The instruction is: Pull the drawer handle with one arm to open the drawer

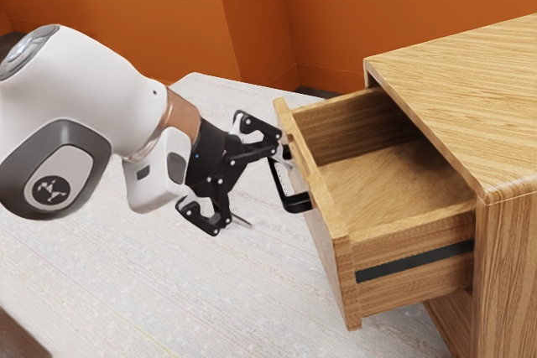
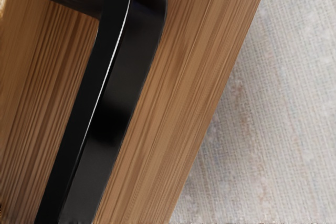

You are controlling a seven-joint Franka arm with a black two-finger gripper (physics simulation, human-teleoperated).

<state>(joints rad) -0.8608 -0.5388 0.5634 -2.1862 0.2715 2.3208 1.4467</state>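
Orange walls (image 1: 336, 6) back a pale, textured tabletop (image 1: 126, 291), where a light wooden cabinet (image 1: 470, 90), cut off at the exterior view's right, has its wooden drawer (image 1: 403, 249) pulled well out. The black two-finger gripper (image 1: 264, 182) sits just beside the drawer's black bar handle (image 1: 292, 194), fingers spread apart. The upper fingertip seems to meet the handle's top end, though that contact is hard to make out.
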